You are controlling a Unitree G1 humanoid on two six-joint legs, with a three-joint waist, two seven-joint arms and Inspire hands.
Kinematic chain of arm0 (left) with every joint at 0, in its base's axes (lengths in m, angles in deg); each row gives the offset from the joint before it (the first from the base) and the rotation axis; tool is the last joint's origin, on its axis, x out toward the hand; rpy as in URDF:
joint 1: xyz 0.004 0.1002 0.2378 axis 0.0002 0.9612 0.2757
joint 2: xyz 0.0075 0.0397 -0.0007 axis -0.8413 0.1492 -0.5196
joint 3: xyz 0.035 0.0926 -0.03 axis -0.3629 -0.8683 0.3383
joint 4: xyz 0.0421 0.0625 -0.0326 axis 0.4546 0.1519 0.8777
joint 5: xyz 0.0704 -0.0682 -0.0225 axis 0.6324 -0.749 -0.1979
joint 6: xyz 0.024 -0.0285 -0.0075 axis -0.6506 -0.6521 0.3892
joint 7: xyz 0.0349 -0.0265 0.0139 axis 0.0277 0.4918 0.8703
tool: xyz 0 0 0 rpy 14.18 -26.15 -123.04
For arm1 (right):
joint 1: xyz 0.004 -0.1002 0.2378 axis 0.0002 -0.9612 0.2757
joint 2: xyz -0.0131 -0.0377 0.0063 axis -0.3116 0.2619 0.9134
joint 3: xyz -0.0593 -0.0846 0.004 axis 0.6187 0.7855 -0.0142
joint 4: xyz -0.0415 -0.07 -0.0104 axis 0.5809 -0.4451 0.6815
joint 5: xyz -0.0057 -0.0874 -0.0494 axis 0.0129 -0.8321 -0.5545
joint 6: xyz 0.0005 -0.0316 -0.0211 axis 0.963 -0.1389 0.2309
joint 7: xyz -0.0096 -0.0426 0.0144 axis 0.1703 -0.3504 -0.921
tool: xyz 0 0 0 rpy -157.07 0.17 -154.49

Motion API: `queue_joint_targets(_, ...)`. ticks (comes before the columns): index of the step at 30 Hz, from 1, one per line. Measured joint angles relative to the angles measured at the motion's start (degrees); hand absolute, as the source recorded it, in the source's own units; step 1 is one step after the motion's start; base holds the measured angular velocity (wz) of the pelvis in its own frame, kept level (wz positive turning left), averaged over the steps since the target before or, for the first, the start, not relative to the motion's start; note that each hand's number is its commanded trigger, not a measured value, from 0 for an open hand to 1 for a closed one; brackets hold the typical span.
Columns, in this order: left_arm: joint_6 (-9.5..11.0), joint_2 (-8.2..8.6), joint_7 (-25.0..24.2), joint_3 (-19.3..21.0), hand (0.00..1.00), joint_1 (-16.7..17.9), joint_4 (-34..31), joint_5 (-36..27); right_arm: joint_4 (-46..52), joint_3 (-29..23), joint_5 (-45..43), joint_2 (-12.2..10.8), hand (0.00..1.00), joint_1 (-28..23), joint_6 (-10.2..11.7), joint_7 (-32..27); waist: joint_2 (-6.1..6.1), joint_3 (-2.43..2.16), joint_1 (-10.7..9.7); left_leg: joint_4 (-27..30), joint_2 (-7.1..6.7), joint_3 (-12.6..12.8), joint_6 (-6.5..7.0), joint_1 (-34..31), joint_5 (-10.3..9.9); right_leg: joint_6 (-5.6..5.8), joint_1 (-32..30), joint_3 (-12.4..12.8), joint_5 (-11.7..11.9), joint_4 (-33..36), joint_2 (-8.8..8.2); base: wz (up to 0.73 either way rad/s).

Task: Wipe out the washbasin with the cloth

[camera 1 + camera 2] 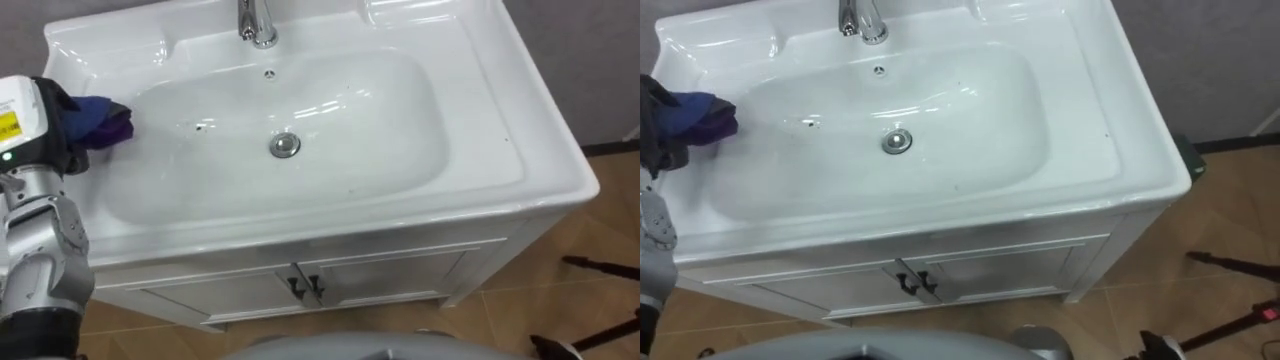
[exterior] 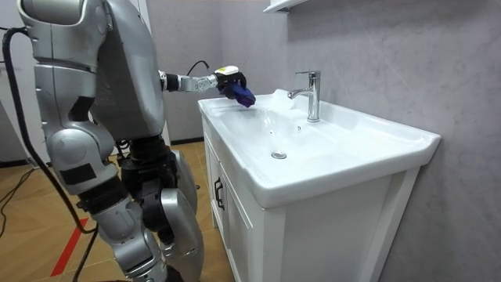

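Robot standing at the front of a white vanity, its left hand [image 1: 62, 135] reached out to the left rim of the basin [image 1: 400, 120]. The fingers are curled shut around a dark blue cloth [image 1: 105, 122], which bulges out of the fist as a tight wad and lies at the edge where the rim slopes into the bowl. A few dark specks [image 1: 198, 126] sit on the slope just beside it, and the drain [image 1: 285, 145] and faucet [image 1: 257, 22] lie further in. Likely faults from here: a wad this small probably wipes only a narrow stripe, so passes may leave gaps. Dragging on slick porcelain could pull the cloth out of the grip. A sweep carried too far back risks knocking the faucet. Pressing too low could bring the hand itself, not the cloth, onto the glaze.
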Motion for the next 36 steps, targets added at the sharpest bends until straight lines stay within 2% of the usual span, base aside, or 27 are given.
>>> queue_joint_targets(5, 0.0, 0.61, -0.27, 0.0, 1.0, 3.28, 0.08, -0.02, -0.14, -0.12, -0.02, 0.02, 0.0, -0.78, -0.03, -0.25, -0.18, 0.16, -0.11, -0.31, 0.05, 0.03, -0.02, 0.8, 0.02, 0.03, 1.16, -0.09, -0.01, -0.81, 0.23, 0.04)
queue_joint_targets(11, -0.57, 0.72, -1.69, 0.01, 1.0, 5.59, 0.12, 0.01, -0.05, -0.19, 0.02, 0.13, 0.0, -1.28, -0.61, -0.2, -0.07, -0.05, 0.27, -0.46, 0.13, 0.04, -0.03, 0.77, 0.02, 0.23, 1.22, 0.18, 0.17, -1.89, 0.65, 0.03)
queue_joint_targets(16, -0.89, 0.72, -1.88, 0.01, 1.0, 5.59, 0.06, 0.02, 0.09, -0.19, 0.0, 0.15, 0.0, -1.62, -1.77, -0.15, 0.45, -0.36, 1.17, -0.44, 0.13, 0.04, -0.03, 0.76, 0.02, 0.25, 1.23, 0.16, 0.2, -2.19, 0.68, 0.0)
queue_joint_targets(22, -1.45, 0.75, -1.87, 0.03, 1.0, 5.59, 1.2, 0.03, 0.1, -0.19, 0.01, 0.15, 0.0, -1.7, -1.8, -0.16, 0.96, -0.29, 1.87, -0.58, 0.11, 0.04, -0.03, 0.62, 0.02, 0.21, 1.15, 0.1, 0.23, -2.41, 0.7, 0.0)
queue_joint_targets(25, -1.52, 1.57, -1.87, 1.39, 1.0, 5.59, 1.17, 0.25, 0.14, -0.23, -0.3, 0.16, 0.0, -1.54, -1.81, -0.16, 0.87, -0.27, 2.34, -0.62, 0.08, -0.03, -0.03, 0.63, 0.02, 0.21, 1.12, 0.19, 0.22, -2.37, 0.69, 0.0)
queue_joint_targets(26, -1.66, 1.92, -1.87, 2.13, 0.73, 5.59, 1.18, 0.25, 0.15, -0.23, -0.3, 0.16, 0.0, -1.55, -1.81, -0.16, 0.79, -0.24, 2.41, -0.62, 0.07, -0.08, -0.03, 0.61, 0.02, 0.21, 1.13, 0.17, 0.22, -2.37, 0.69, 0.0)
queue_joint_targets(27, -1.69, 2.04, -1.87, 2.4, 0.0, 5.59, 1.17, 0.25, 0.15, -0.23, -0.3, 0.16, 0.0, -1.54, -1.81, -0.16, 0.75, -0.24, 2.49, -0.62, 0.07, -0.12, -0.03, 0.6, 0.02, 0.22, 1.13, 0.15, 0.22, -2.38, 0.69, 0.0)
queue_joint_targets(36, -2.62, 2.79, -2.81, 2.85, 0.0, 5.59, 1.17, 0.24, 0.26, -0.35, -0.3, 0.15, 0.0, -1.64, -1.86, -0.22, 0.34, -0.34, 2.96, -0.99, -0.03, -0.52, -0.03, 0.82, 0.02, 0.21, 1.23, 0.24, 0.23, -2.44, 0.75, 0.01)
